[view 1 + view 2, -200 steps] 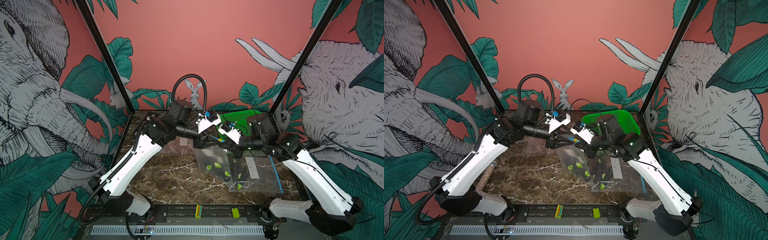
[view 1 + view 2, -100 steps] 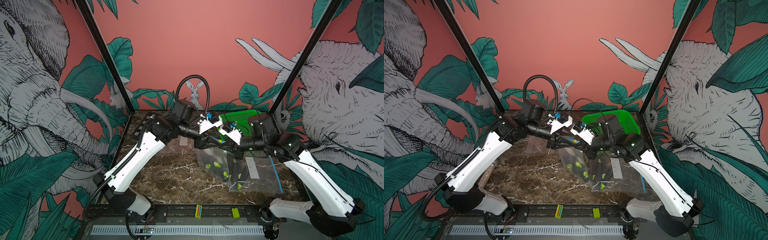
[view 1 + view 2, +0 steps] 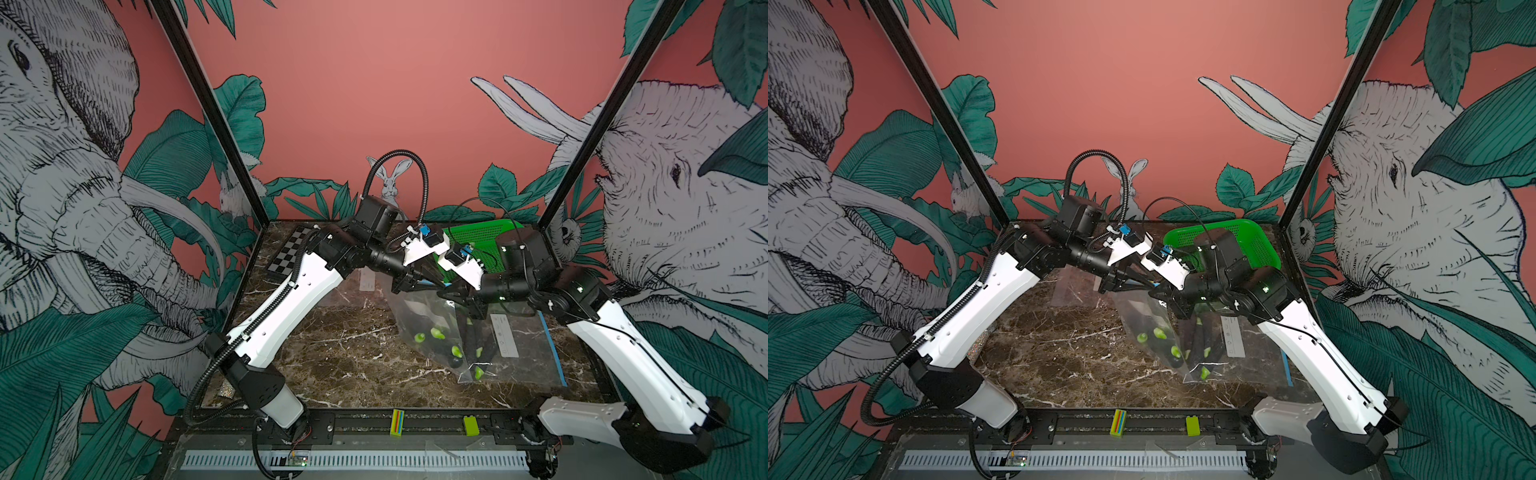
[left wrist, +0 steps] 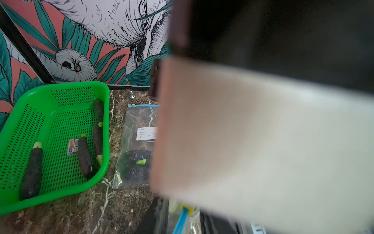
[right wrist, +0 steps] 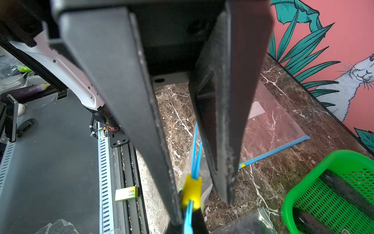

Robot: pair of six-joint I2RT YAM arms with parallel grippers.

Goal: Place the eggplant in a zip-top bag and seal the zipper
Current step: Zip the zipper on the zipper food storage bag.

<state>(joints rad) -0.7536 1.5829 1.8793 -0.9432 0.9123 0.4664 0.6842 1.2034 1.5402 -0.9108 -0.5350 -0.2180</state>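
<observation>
— What is the left gripper (image 3: pixel 436 281) doing?
— It is reaching in at the mouth of the zip-top bag (image 3: pixel 419 316), which is hanging between the two arms. Its jaws are slightly apart and closing.
— And the eggplant (image 3: pixel 471 343)?
— Several are lying inside the bag, so loading is looking done.
— The seal?
— The right gripper (image 5: pixel 199 200) is clamping the blue track beside the yellow slider (image 5: pixel 191 192). On one side of it the blue track (image 5: pixel 194 158) is showing two separate strands, so sealing is probably unfinished.
— Further right?
— Spare ones are lying in the green basket (image 4: pixel 70 84).
</observation>
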